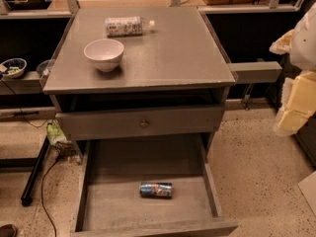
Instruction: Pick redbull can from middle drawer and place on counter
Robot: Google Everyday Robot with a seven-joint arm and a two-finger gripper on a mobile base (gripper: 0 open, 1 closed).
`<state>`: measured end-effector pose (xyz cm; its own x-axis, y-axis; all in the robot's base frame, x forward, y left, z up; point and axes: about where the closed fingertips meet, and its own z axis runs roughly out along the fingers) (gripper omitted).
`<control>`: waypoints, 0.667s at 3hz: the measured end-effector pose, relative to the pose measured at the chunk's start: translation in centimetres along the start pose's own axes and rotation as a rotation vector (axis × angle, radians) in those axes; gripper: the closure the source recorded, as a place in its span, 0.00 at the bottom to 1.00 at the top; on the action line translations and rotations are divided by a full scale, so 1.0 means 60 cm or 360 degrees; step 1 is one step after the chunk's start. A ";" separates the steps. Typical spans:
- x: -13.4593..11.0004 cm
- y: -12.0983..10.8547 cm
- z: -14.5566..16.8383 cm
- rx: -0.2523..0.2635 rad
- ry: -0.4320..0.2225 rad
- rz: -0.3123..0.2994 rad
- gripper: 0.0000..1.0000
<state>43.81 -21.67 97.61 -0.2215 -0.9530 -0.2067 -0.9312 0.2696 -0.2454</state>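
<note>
The redbull can [156, 190] lies on its side on the plank floor of the open middle drawer [91, 181], near the front centre. The counter [168, 53] is the flat grey cabinet top above it. My arm comes in at the right edge of the view, and its pale blocky gripper [292, 115] hangs beside the cabinet, to the right of the drawers and well above the can. It holds nothing that I can see.
A white bowl [103, 54] stands on the counter's left front. A white-capped plastic bottle [126, 26] lies at the counter's back. The closed upper drawer front has a small round knob [143, 124]. A narrow side shelf [254, 72] juts out to the right. Cables [42, 181] lie on the floor at the left.
</note>
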 end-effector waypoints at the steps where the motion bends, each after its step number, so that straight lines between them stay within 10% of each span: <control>1: 0.000 0.000 0.000 0.0000 0.0000 0.0000 0.00; 2: 0.010 -0.006 0.033 -0.0021 -0.0012 0.0019 0.00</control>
<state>44.55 -22.07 95.72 -0.2305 -0.9486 -0.2169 -0.9322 0.2792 -0.2303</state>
